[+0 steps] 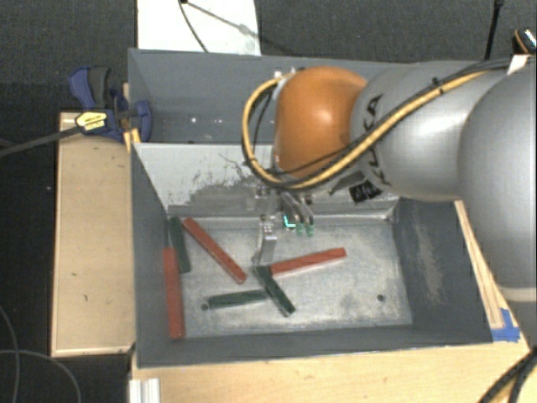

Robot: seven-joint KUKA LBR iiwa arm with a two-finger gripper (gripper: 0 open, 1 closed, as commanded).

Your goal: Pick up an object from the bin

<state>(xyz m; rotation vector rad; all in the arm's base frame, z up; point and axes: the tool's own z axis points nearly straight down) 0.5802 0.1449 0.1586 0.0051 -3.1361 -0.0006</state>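
Our claw (267, 257) hangs at the left end of the long flat red stick (309, 262), which stretches off rightward. We cannot tell if the claw is wide or narrow.

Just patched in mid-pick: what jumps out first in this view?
The arm's big orange wrist cover hangs over the middle of the bin, with the gripper low where a red stick and a dark green stick meet. More red and green sticks lie scattered towards the view's left.

The end effector (267, 255) hangs at the rightmost red stick (312, 262), perhaps touching its left end.
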